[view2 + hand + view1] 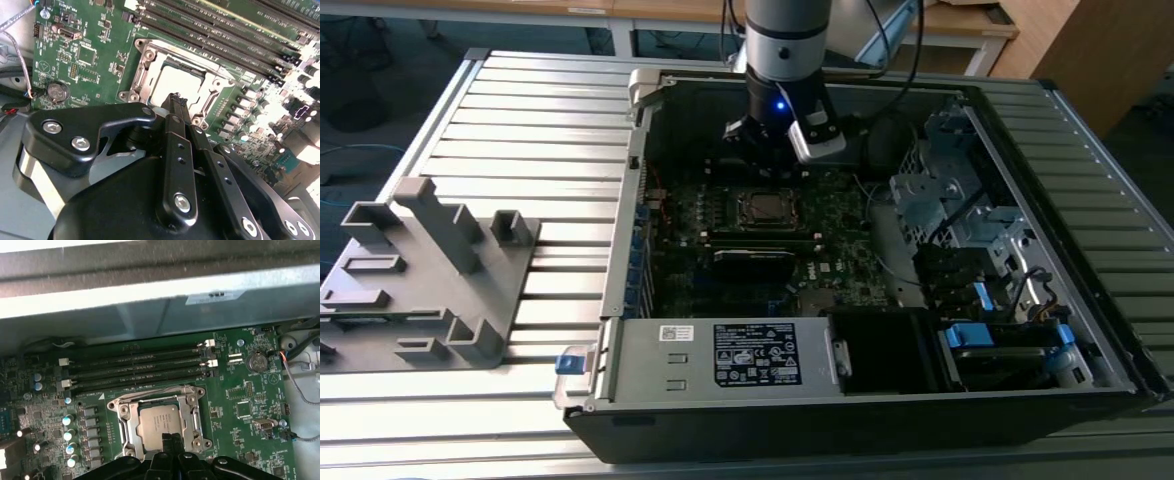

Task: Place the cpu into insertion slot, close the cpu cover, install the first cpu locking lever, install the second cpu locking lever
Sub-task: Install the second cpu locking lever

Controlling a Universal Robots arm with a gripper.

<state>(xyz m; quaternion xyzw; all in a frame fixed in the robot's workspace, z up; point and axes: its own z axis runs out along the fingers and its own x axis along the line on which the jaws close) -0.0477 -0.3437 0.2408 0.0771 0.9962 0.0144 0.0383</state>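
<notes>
The cpu lies flat in the insertion slot on the green motherboard, its grey metal top showing through the window of the cpu cover, which lies down over it. In the second wrist view the same cpu sits inside the silver cover frame. My gripper hovers just above the near edge of the socket with its black fingers pressed together and nothing between them; its tip points at the chip's edge. In the exterior view the gripper hangs over the socket inside the open computer case.
Several long black memory slots run beside the socket, with a coin battery nearby. The case walls enclose the board; a power supply and drive cage flank it. A grey fixture stands on the slatted table.
</notes>
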